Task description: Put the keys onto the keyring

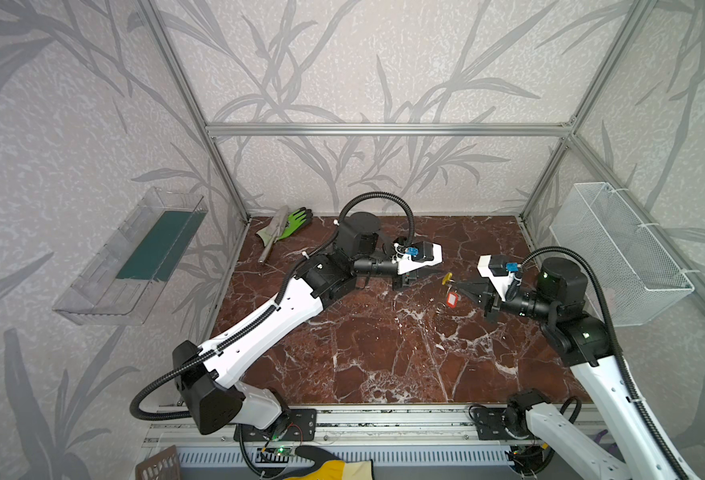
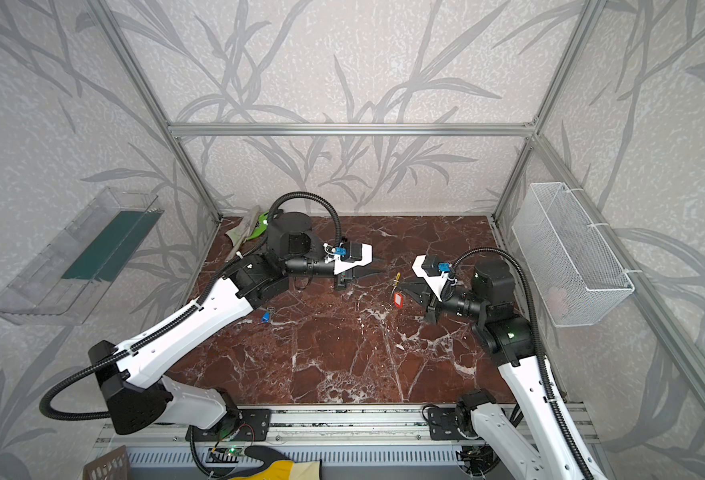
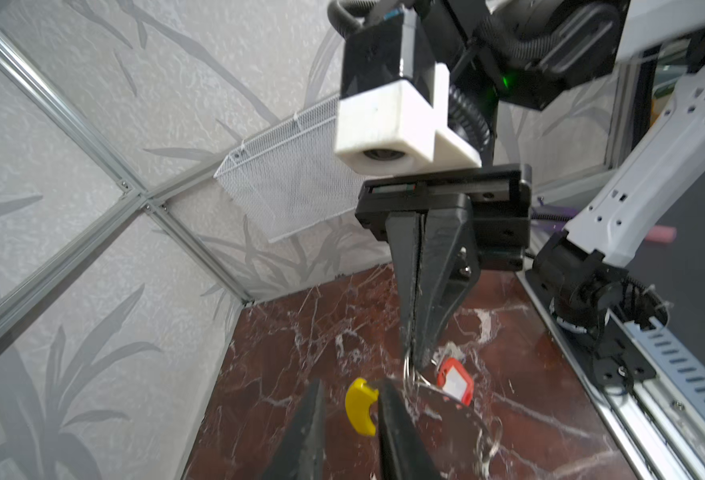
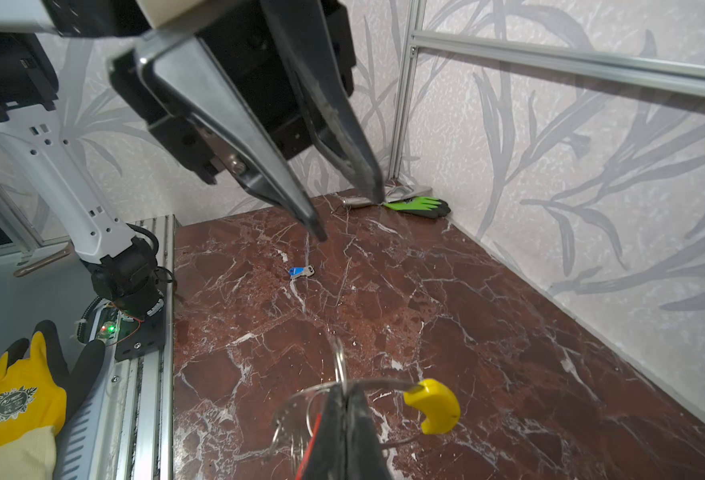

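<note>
While pinching, right gripper (image 4: pixel 344 388): pressing together on the ring's thin wire, holding it above the table (image 1: pixel 384 353), right of centre in both top views.
Ring (image 4: pixel 431 405): hanging from that pinch, clear of the marble, between the two grippers.
Yellow arc (image 1: pixel 447 277): sticking out past the right tips, pointing toward the left gripper.
Left gripper (image 2: pixel 380 267): standing partly spread, pinching nothing, aiming at the right gripper across a gap, not touching the ring.
Left fingers (image 3: pixel 396 432): framing the yellow arc in the left wrist view without closing on it.
Red key (image 3: pixel 454 382): dangling just below the right tips, beside the ring's wire, showing a white face in a red frame; cannot tell whether it is threaded onto the ring.
Small wire loops (image 4: pixel 300 415): bunching under the right tips, too blurred to sort out.
Blue key (image 2: pixel 264 318): lying flat on the table beside the left forearm, well apart from the ring and both grippers.
Green glove (image 1: pixel 296 220): lying in the far left corner of the table.
</note>
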`<act>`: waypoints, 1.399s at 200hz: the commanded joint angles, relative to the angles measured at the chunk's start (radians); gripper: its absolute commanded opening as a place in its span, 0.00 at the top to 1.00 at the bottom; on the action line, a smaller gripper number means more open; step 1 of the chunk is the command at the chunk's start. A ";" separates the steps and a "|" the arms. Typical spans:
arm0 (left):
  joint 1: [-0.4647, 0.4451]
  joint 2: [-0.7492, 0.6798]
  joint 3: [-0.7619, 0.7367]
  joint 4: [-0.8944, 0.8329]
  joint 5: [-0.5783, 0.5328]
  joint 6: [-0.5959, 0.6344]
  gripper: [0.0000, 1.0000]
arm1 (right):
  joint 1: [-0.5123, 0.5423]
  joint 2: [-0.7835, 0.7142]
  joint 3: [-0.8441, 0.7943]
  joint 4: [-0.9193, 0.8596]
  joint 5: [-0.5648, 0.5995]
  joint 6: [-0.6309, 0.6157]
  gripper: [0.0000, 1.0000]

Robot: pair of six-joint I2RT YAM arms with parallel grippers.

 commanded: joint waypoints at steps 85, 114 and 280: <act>-0.121 0.068 0.089 -0.290 -0.229 0.276 0.74 | 0.067 0.049 0.058 -0.111 0.047 -0.050 1.00; -0.122 0.077 0.094 -0.284 -0.242 0.274 0.74 | 0.075 0.047 0.053 -0.108 0.046 -0.052 1.00; -0.130 0.130 0.108 -0.279 -0.196 0.250 1.00 | 0.085 0.022 0.019 -0.016 0.078 -0.054 0.96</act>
